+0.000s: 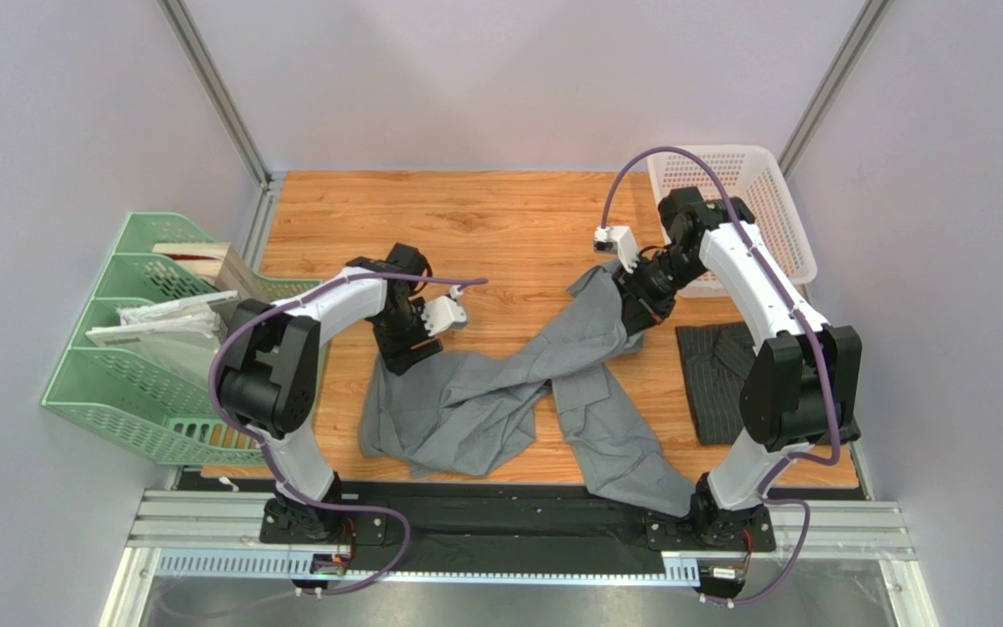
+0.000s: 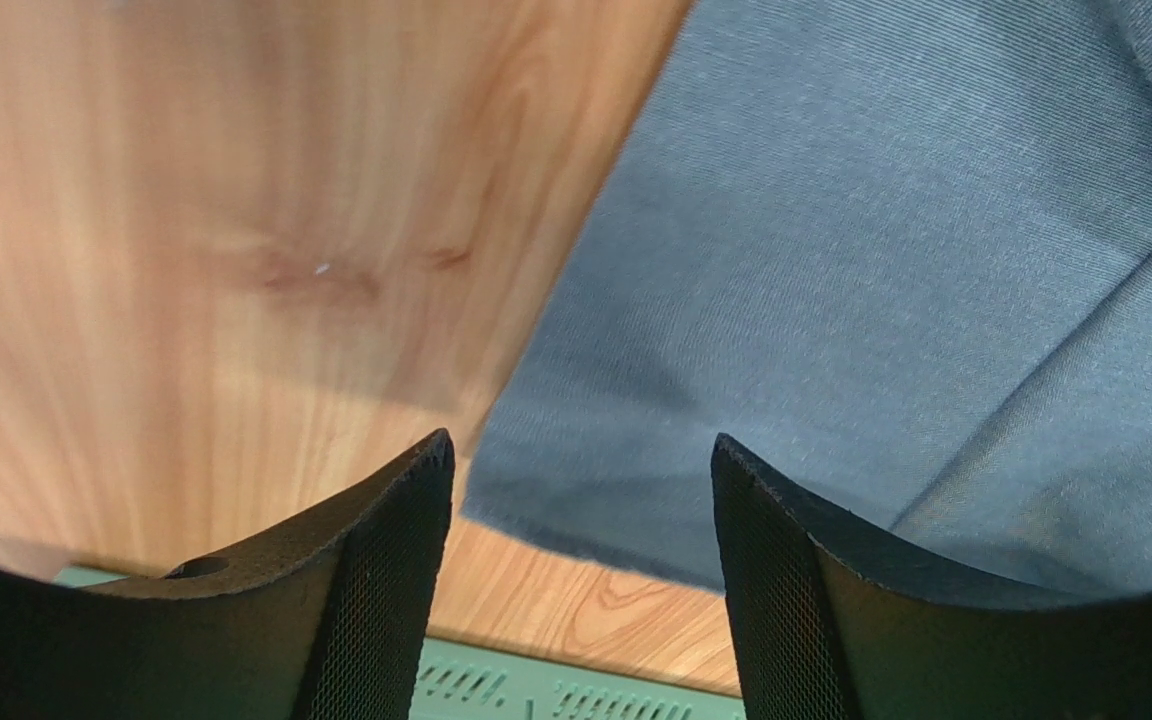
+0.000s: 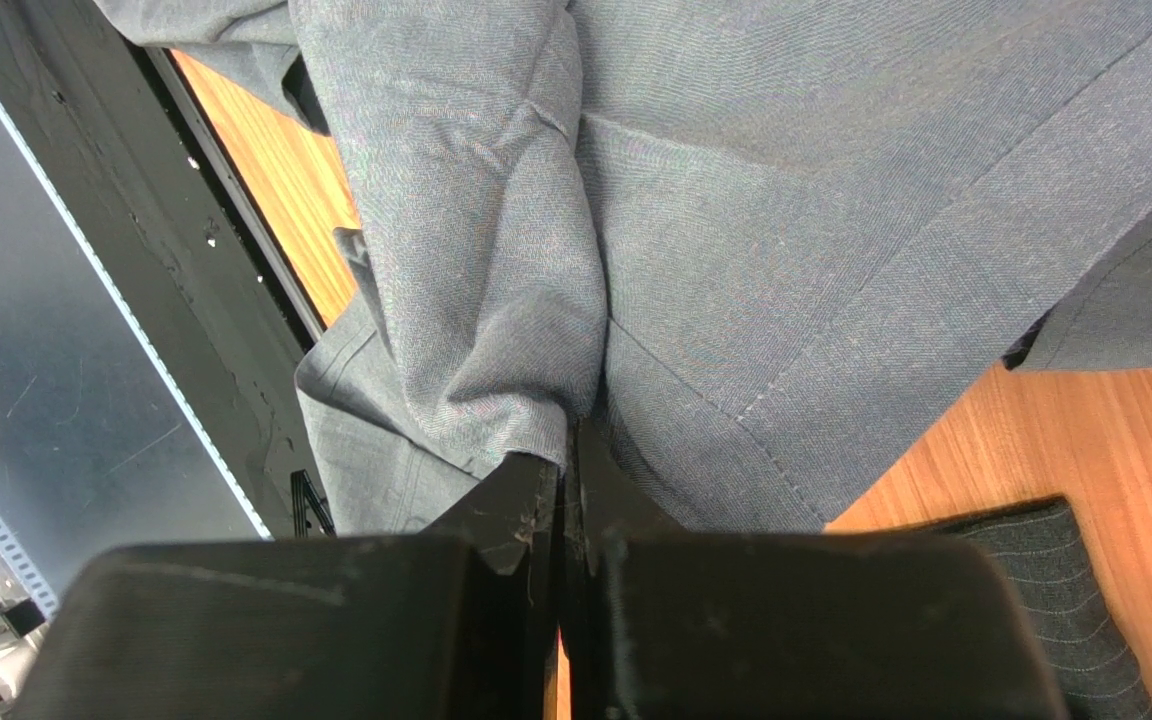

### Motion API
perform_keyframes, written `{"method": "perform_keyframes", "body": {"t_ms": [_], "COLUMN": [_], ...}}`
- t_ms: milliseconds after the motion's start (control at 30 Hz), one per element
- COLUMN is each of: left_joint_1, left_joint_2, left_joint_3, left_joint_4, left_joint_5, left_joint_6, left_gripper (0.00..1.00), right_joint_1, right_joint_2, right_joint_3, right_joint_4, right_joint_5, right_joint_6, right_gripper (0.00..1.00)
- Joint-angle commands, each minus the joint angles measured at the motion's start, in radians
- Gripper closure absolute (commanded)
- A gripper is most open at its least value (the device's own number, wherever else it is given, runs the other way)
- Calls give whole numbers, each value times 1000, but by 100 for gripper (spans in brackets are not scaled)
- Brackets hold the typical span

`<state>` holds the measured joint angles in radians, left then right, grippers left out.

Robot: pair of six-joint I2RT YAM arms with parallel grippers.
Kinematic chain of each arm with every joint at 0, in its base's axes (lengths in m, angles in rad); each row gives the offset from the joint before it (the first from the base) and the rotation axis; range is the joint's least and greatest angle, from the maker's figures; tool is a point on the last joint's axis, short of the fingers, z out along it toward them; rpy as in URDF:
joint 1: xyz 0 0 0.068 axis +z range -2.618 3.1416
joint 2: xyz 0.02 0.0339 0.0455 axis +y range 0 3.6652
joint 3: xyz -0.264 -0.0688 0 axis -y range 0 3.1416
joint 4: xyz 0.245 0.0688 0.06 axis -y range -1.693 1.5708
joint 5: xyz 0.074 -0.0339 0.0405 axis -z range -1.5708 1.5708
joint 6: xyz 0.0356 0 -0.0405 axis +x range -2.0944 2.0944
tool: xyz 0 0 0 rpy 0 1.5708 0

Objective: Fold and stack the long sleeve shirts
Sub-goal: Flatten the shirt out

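Grey shirt [image 1: 494, 392] sprawled across the middle of the table [image 1: 468, 222]. My right gripper [image 3: 567, 468] is clamped on a raised fold of it. My left gripper [image 2: 579, 458] has fingers apart, empty, over its edge. Dark pinstripe shirt [image 1: 716, 379] lies folded at right.

Noting wood-grain table [image 1: 507, 222], bare boards showing along the far edge. Logging white mesh basket [image 1: 716, 153] sitting at the table's far right corner. Recording green tiered file rack [image 1: 114, 392] standing on the table's left end. Seeing white papers [image 1: 160, 320] lying in the rack's middle tiers and a pale wooden block [image 1: 210, 261] leaning in its far tier. Marking metal rail [image 1: 180, 525] running along the near edge.
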<state>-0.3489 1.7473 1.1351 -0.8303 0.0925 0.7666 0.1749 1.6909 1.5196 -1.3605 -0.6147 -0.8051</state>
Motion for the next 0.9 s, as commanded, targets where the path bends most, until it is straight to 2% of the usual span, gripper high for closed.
{"method": "perform_keyframes", "body": {"t_ms": [0, 167, 267, 300, 333, 367, 433, 533, 600, 700, 733, 867], "left_joint_1": [-38, -41, -44, -44, -44, -44, -44, -39, -12, 60, 80, 171], "left_joint_2": [37, 109, 138, 139, 138, 136, 115, 68, 32, -46, -78, -123], "left_joint_3": [-40, 15, 51, 52, 52, 51, 37, 37, 73, 216, 312, 556], "left_joint_4": [39, -97, -127, -125, -124, -107, -73, -3, -6, -41, -47, -58], "left_joint_5": [-37, 13, 10, 15, 12, 7, -16, -54, -15, 60, 78, 165], "left_joint_6": [22, 20, 17, 16, 11, 7, -22, -52, -75, -133, -156, -265], "left_gripper": [30, 34, 40, 52, 60, 75, 98, 100, 100, 100, 100, 100], "right_joint_1": [5, 5, 5, 5, 5, 2, 3, 3, -9, -58, -75, -165], "right_joint_2": [15, 21, 24, 26, 27, 29, 29, 33, 41, 58, 65, 99], "right_joint_3": [47, 57, 62, 65, 67, 70, 76, 99, 125, 226, 270, 584], "right_joint_4": [-223, -221, -224, -224, -224, -224, -223, -223, -220, -187, -177, -62], "right_joint_5": [-22, -23, -23, -23, -22, -20, -23, -33, -37, -57, -72, -99], "right_joint_6": [23, 30, 32, 32, 33, 34, 34, 44, 58, 111, 138, 312], "right_gripper": [100, 100, 100, 100, 100, 100, 100, 100, 100, 100, 100, 100]}}
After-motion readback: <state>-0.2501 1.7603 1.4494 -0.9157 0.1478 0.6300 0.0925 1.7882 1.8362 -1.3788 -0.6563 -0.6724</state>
